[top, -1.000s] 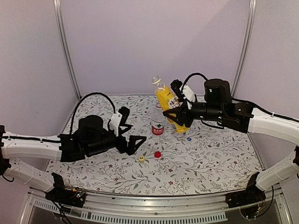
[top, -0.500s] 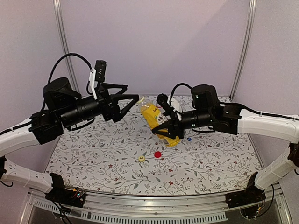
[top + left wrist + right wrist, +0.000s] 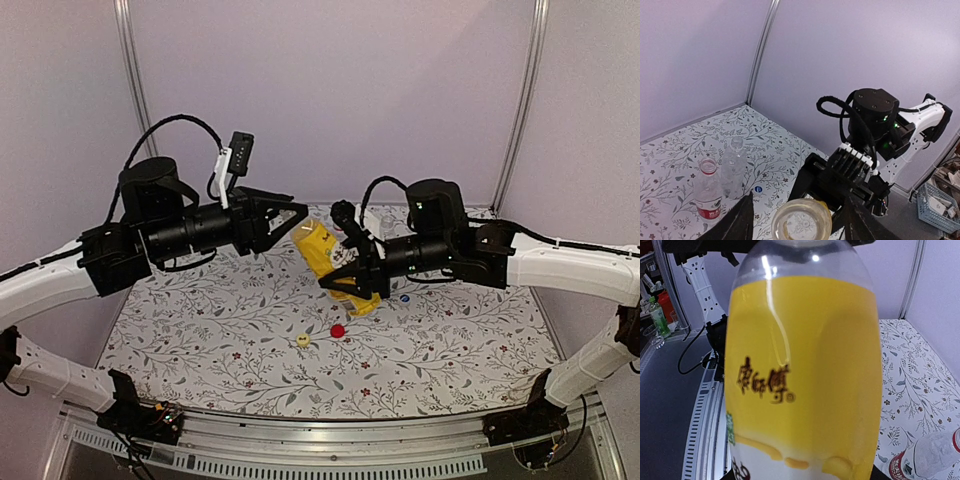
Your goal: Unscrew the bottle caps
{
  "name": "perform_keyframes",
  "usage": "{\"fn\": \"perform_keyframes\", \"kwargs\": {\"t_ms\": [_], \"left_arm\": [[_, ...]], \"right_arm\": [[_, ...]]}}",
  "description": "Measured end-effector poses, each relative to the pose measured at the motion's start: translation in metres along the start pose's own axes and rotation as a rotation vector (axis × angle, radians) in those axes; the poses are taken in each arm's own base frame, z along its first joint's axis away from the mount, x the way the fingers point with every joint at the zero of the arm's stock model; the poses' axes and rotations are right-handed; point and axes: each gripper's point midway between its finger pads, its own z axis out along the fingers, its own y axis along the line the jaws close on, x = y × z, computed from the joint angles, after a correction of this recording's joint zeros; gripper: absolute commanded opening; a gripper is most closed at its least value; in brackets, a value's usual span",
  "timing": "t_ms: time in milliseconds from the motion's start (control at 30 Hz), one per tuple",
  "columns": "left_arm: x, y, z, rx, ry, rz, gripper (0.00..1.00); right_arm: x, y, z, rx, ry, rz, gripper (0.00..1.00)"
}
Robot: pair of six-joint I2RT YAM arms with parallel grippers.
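Note:
The yellow-liquid bottle hangs tilted above the table, my right gripper shut on its lower body. It fills the right wrist view. Its mouth is uncapped and sits between the fingers of my left gripper, which stand open with a gap on each side. The yellow cap, red cap and blue-white cap lie loose on the table. The red-label bottle and the clear unlabelled bottle stand upright with open necks.
The floral tablecloth covers the table, bounded by purple walls and metal corner posts. My right arm reaches in across from the left wrist camera. The two standing bottles are behind the held one, near the back.
My left arm rose to the yellow bottle's mouth and its jaws narrowed. My right arm tilted the bottle leftward and lowered it.

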Motion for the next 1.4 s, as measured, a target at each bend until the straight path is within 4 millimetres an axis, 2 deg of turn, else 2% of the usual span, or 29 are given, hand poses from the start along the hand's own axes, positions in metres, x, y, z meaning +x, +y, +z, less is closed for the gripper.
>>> {"fn": "perform_keyframes", "kwargs": {"t_ms": [233,533,633,700,800,867,933,1067,1167,1400], "left_arm": [[0.007,-0.003,0.005,0.027,0.031,-0.021,0.48],[0.009,-0.002,0.006,0.035,0.039,-0.028,0.27],[0.009,-0.002,0.006,0.037,0.038,-0.026,0.15],[0.009,-0.002,0.006,0.038,0.039,-0.026,0.0],[0.008,-0.002,0.006,0.038,0.038,-0.023,0.0],[0.006,-0.002,0.006,0.036,0.04,-0.019,0.0],[0.003,-0.001,0.006,0.027,0.043,-0.009,0.0],[-0.004,0.003,0.004,-0.012,0.042,0.022,0.0],[-0.009,0.014,0.001,-0.077,0.043,0.05,0.0],[-0.003,0.066,-0.004,-0.348,0.105,0.145,0.0]], "right_arm": [[0.0,0.0,0.0,0.001,-0.001,-0.001,0.38],[-0.001,0.0,0.0,0.001,-0.003,-0.005,0.39],[-0.001,0.0,0.0,0.003,-0.005,-0.006,0.46],[-0.001,-0.001,0.0,0.005,-0.005,-0.006,0.56],[-0.002,-0.001,0.0,0.008,-0.007,-0.008,0.72],[-0.003,-0.001,0.0,0.01,-0.012,-0.012,0.87],[-0.004,-0.001,0.0,0.011,-0.014,-0.007,0.98],[-0.002,-0.001,-0.001,0.019,-0.016,0.001,0.99],[0.0,-0.002,-0.005,0.04,-0.015,0.004,0.99],[-0.007,-0.009,-0.021,0.123,-0.035,-0.004,0.99]]}}
